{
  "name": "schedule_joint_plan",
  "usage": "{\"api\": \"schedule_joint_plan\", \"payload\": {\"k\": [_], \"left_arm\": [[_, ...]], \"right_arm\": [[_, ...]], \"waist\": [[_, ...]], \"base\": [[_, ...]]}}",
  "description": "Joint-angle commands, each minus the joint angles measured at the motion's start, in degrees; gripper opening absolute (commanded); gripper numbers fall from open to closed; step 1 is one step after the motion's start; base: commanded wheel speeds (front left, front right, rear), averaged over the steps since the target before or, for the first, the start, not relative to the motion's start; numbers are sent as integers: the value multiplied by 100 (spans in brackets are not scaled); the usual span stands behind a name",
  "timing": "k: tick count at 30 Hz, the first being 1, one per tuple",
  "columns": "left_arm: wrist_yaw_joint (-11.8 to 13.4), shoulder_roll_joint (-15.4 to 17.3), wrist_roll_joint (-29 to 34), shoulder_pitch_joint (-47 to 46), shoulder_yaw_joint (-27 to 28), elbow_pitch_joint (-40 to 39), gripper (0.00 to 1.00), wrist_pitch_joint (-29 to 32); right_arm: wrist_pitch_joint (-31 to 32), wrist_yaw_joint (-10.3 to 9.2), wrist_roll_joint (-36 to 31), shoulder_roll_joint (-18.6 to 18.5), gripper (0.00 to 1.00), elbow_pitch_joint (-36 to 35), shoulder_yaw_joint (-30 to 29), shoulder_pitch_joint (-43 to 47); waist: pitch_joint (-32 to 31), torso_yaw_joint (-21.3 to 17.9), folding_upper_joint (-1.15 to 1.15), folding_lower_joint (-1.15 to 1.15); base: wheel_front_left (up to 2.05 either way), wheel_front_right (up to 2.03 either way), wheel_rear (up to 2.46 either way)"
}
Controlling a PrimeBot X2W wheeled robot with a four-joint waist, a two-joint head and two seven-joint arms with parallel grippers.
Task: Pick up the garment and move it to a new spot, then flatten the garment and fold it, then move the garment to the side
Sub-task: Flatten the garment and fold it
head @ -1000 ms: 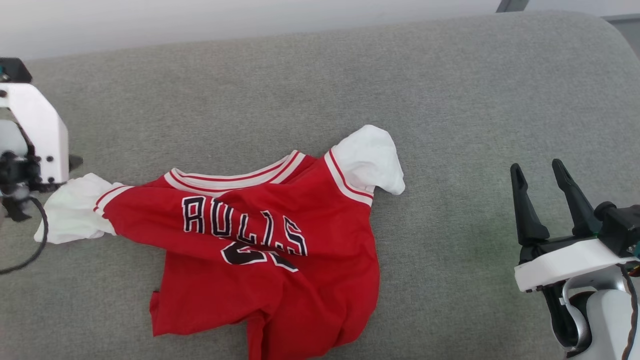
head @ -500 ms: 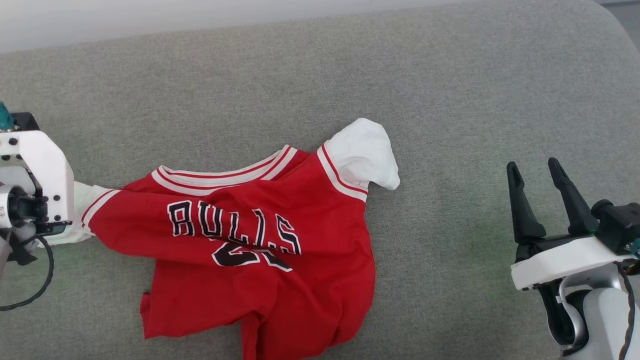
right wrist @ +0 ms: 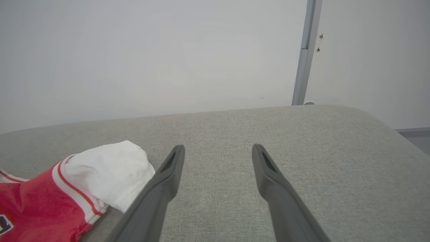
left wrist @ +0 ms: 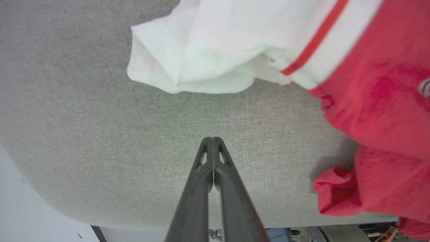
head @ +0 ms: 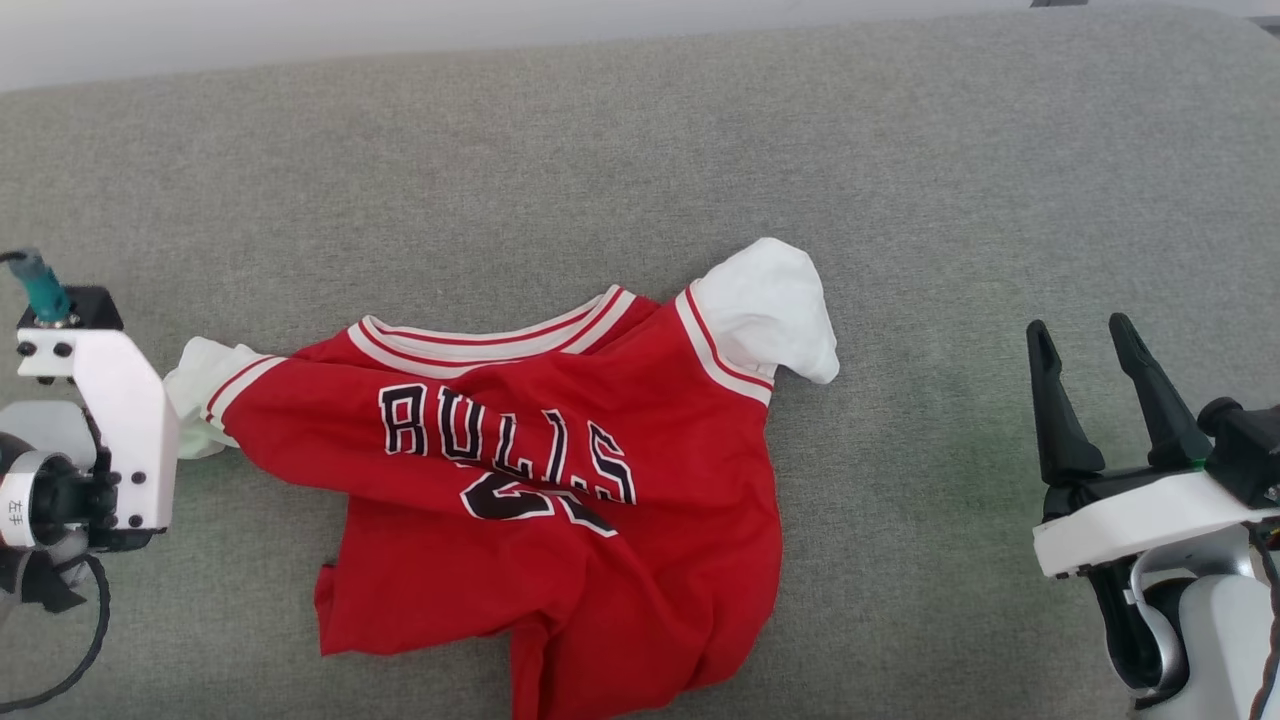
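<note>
The garment (head: 560,480), a red jersey with white sleeves and black lettering, lies crumpled in the middle of the grey padded surface (head: 900,200). Its left white sleeve (head: 195,385) is bunched up just beside my left wrist mount (head: 100,440). From the left wrist, that sleeve (left wrist: 208,50) lies ahead of my left gripper (left wrist: 212,138), which is shut with nothing between its fingers, over bare fabric. The other sleeve (head: 775,300) points toward the far right. My right gripper (head: 1080,335) stands open and empty well to the right of the garment (right wrist: 40,208).
The padded surface's near edge (left wrist: 100,222) runs close behind my left gripper, with floor and robot parts below. A pale wall and a grey metal post (right wrist: 304,50) stand beyond the far edge. Bare grey surface (right wrist: 268,134) stretches around the right gripper.
My left gripper has shut and its wrist has come back toward the near edge, off the white sleeve, which is now more bunched. The head view has shifted. The right gripper is unchanged.
</note>
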Motion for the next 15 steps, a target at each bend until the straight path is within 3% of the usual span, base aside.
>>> {"api": "schedule_joint_plan", "payload": {"k": [1,5,6,7,8,9,15], "left_arm": [[23,21,-24,44,22,-71,0,-26],[-47,161,166,-96,59,-501,0,-206],[-120,197,229,-163,49,-591,28,-266],[-227,217,292,-200,23,-683,44,-318],[-365,242,357,-247,-12,-767,85,-373],[-487,263,377,-295,-40,-807,100,-411],[-1342,308,720,-518,-350,-743,100,-659]], "right_arm": [[11,-2,13,-4,100,-27,1,-38],[-7,-2,28,-13,100,-19,36,-99],[-8,-2,33,-15,100,-14,45,-102],[-12,-2,41,-14,100,-9,53,-100],[-19,-2,47,-21,100,-2,57,-94],[-27,-2,56,-23,100,2,55,-97],[-68,-2,91,-23,100,36,79,-141]], "waist": [[10,12,0,0],[29,20,0,0],[34,15,0,0],[36,6,0,0],[41,-6,0,0],[49,-17,0,0],[117,-121,0,0]], "base": [[0,0,0],[0,0,0],[0,0,0],[0,0,0],[0,0,0],[0,0,0],[0,0,0]]}}
